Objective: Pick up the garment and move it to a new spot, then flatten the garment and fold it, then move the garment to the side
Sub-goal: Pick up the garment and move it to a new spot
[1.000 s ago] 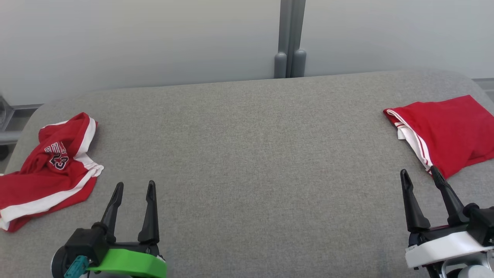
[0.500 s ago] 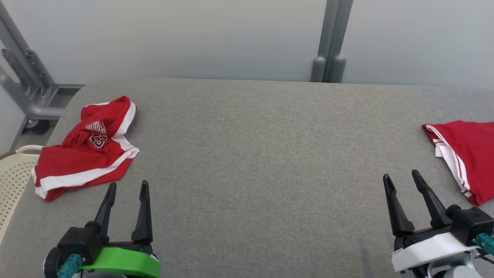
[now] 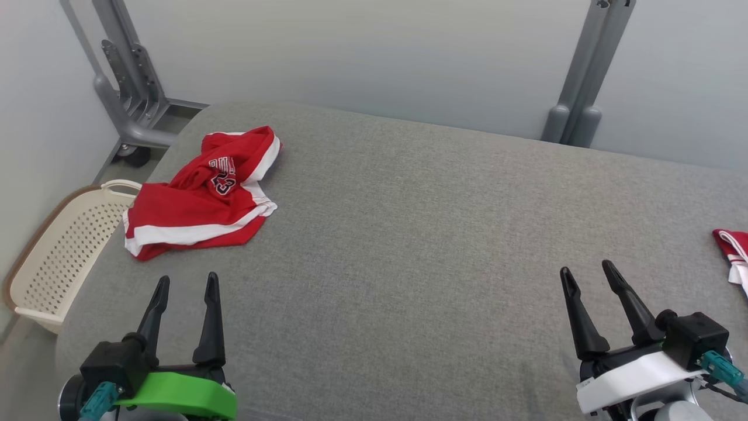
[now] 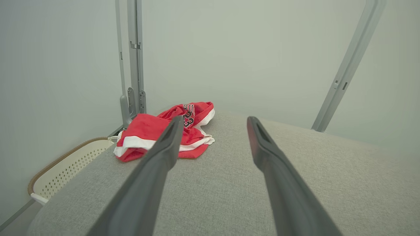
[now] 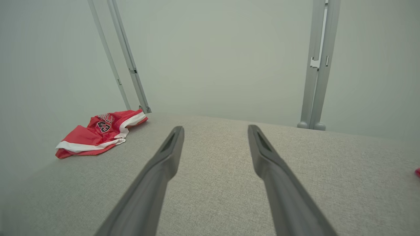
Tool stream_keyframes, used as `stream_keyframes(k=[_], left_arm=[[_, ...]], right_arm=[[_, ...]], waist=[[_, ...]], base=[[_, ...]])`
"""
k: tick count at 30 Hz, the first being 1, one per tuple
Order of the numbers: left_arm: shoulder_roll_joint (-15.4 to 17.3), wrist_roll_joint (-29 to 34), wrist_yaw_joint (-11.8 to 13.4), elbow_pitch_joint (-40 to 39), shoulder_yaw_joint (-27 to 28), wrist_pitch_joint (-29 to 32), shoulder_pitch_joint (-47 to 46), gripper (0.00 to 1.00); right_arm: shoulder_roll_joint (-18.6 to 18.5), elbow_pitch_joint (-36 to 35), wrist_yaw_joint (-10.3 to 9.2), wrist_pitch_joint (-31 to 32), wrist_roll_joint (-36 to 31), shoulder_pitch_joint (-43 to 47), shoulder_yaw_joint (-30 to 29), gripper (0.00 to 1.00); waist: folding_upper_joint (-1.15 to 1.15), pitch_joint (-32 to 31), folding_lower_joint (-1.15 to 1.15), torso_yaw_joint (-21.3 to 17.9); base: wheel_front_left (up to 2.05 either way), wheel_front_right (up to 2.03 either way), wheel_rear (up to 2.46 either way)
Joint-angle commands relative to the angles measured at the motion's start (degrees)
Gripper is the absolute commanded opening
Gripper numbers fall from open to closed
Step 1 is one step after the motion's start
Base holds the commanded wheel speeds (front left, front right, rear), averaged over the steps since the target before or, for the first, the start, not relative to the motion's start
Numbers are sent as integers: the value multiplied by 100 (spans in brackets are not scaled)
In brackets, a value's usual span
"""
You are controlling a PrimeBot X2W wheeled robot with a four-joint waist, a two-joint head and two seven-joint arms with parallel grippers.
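Observation:
A crumpled red garment (image 3: 201,196) with white trim and a "23" print lies at the far left of the grey padded table (image 3: 409,234). It also shows in the left wrist view, garment (image 4: 144,136), and in the right wrist view, garment (image 5: 98,132). My left gripper (image 3: 186,283) hovers open near the front edge, a short way in front of the garment and not touching it. My right gripper (image 3: 586,271) stands open at the lower right, far from the garment, with nothing between its fingers.
A second red garment (image 3: 733,257) with white stripes pokes in at the right edge. A cream perforated basket (image 3: 64,251) sits on the floor off the table's left end. Grey metal posts (image 3: 584,76) and a frame (image 3: 125,88) stand behind the table.
The head camera has turned left, so the whole picture slid right: the basket and left frame came into view and the right garment nearly left it. Both grippers stay open.

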Motion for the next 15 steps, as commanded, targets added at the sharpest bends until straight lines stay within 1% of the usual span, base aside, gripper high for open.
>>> stream_keyframes(k=[1,8,15], left_arm=[[46,-25,19,-31,-3,13,87,100],[62,-47,43,-39,-17,26,101,100],[86,-96,83,-28,0,88,95,100]], right_arm=[[2,20,-5,-20,20,-27,1,100],[-1,51,-6,-20,49,-39,71,100],[-23,76,-6,-21,86,-80,144,100]], waist=[[0,-23,0,166],[0,-15,0,273],[0,14,0,218]], base=[[0,0,0],[0,0,0],[0,0,0]])
